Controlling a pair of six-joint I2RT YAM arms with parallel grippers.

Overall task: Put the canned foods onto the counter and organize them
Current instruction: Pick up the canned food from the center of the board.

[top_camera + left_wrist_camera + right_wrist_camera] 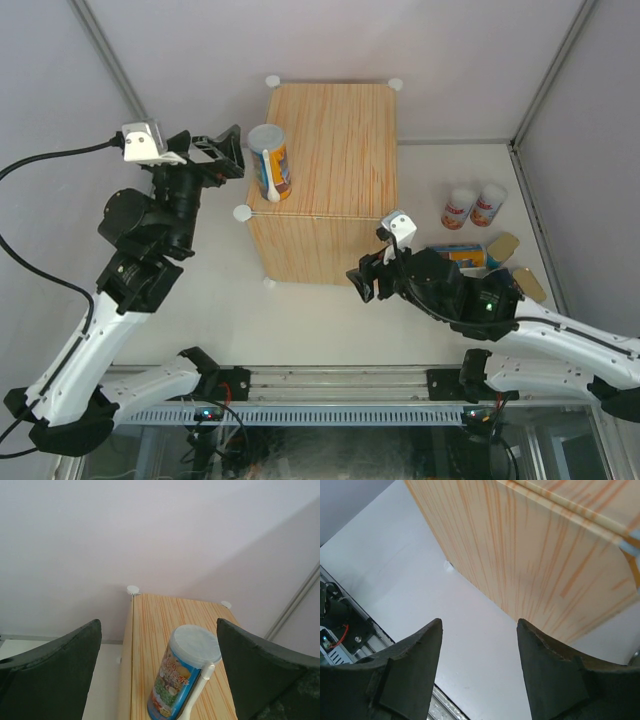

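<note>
The counter (335, 150), a light wood-grain box with white round knobs (273, 81) at its corners, stands at the middle of the desk (220, 310); one tall blue-orange cylinder (271, 160) stands upright on its top, close to the left edge and toward the near-left corner, with a white spoon (270, 182) fixed along its side and a pale lid on top. The left hand (238, 153) hovers just left of that cylinder well above the height of the counter top; it is released, fingers (55, 675) spread wide, and in the left wrist view the cylinder sits ahead of them, apart from both. The right hand (365, 282) is low at the near-right corner of the counter, facing its front panel; it too is released, with only bare desk and wood grain showing between its fingers (410, 670).

The other canned foods lie on the desk right of the counter; two short white-red cans (458, 208) stand upright side by side; nearer, a second blue-orange cylinder (462, 255) lies on its side, partly hidden by the right arm; two gold can ends show beside it.
</note>
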